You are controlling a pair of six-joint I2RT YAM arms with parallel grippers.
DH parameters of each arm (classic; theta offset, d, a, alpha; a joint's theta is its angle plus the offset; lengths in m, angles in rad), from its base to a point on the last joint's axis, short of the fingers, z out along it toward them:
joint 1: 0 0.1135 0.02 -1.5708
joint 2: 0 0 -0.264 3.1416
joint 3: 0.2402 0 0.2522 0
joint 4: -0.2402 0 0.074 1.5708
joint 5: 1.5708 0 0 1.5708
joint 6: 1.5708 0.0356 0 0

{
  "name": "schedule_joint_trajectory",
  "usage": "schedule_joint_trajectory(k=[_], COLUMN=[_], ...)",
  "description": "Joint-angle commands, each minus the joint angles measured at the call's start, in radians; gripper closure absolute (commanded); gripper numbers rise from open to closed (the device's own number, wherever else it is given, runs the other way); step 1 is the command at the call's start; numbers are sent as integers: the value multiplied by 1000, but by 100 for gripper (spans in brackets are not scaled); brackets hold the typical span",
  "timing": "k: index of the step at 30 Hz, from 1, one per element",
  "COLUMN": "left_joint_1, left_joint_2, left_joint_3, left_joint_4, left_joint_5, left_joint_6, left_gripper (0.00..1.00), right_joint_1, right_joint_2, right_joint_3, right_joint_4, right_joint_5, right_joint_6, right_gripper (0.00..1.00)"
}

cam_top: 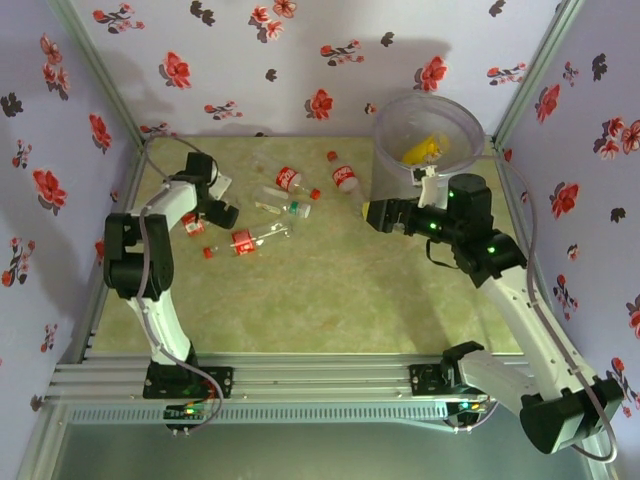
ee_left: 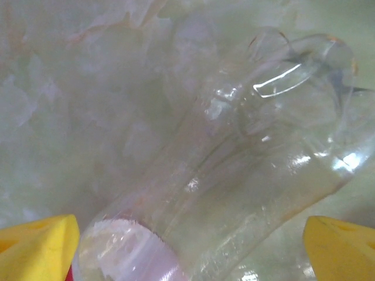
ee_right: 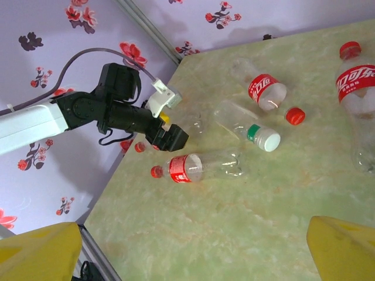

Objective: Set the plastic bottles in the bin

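In the left wrist view a clear bottle with a red label (ee_left: 234,175) lies on the table between my left gripper's (ee_left: 190,240) yellow fingers (ee_left: 38,246), which stand wide apart around it. From above, that left gripper (cam_top: 220,212) hangs low at the table's left. Three more red-labelled bottles (cam_top: 245,241) (cam_top: 288,179) (cam_top: 343,177) and a white-capped clear one (cam_top: 283,206) lie nearby. The bin (cam_top: 385,165) stands at the back right with a yellow bottle (cam_top: 420,151) inside. My right gripper (cam_top: 372,214) hovers open and empty beside the bin, its fingers (ee_right: 343,249) wide.
Red caps (cam_top: 331,156) (cam_top: 208,252) sit on the red-labelled bottles. Flowered walls and metal frame posts (cam_top: 95,60) close in the left, back and right. The green tabletop (cam_top: 330,300) stretches bare between the arms' bases and the bottles.
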Motion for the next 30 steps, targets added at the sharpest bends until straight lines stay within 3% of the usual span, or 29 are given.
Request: schedule_joint_trajectory(k=[1, 16, 21, 25, 30], left_joint_1=[1, 37, 39, 39, 41], left_joint_2=[35, 93, 108, 165, 184], left_joint_3=[47, 139, 174, 208, 195], left_joint_4=[-20, -68, -100, -141, -115], left_joint_5=[-44, -70, -74, -73, -69], left_joint_6=[-23, -102, -114, -126, -154], left_gripper=[3, 28, 28, 16, 20], right_joint_1=[10, 15, 15, 16, 17], right_joint_2=[4, 15, 11, 8, -1], right_joint_3=[-15, -24, -24, -23, -22], right_joint_4=[41, 26, 18, 16, -7], right_joint_5=[28, 67, 75, 80, 94], right_joint_6=[15, 0, -3, -6, -17], right_gripper=[1, 1, 1, 1, 1])
